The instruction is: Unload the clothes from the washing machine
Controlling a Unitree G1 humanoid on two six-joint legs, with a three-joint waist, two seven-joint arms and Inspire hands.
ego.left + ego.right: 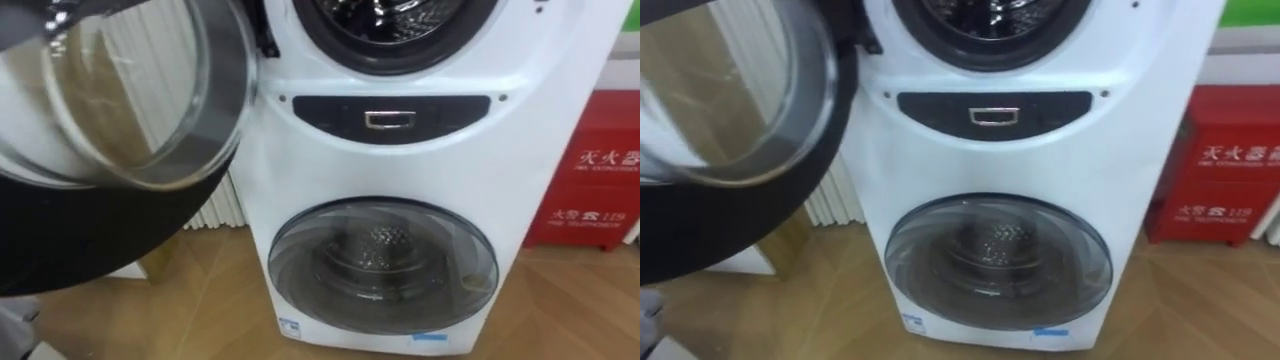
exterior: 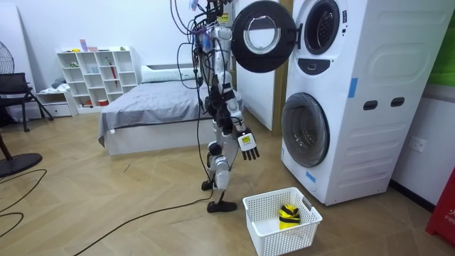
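Observation:
The white stacked washing machine (image 1: 400, 170) fills the eye views, and I stand right in front of it. Its upper round door (image 1: 120, 110) hangs open to my left, and the upper drum opening (image 1: 395, 25) shows dark metal with no cloth that I can make out. The lower drum door (image 1: 380, 265) is closed. In the room view my right hand (image 2: 247, 145) hangs low at my side, fingers spread, holding nothing. A grey part of the bed peeks in at the lower left corner. A yellow and black piece of clothing (image 2: 288, 213) lies in the white basket (image 2: 266, 227).
The basket stands on the wooden floor beside my feet, in front of the machine. A red cabinet (image 1: 600, 170) stands right of the washer, and a white curtain (image 1: 225, 205) is behind the open door. A bed (image 2: 149, 107) is to my left, and shelves (image 2: 96, 75) are behind me.

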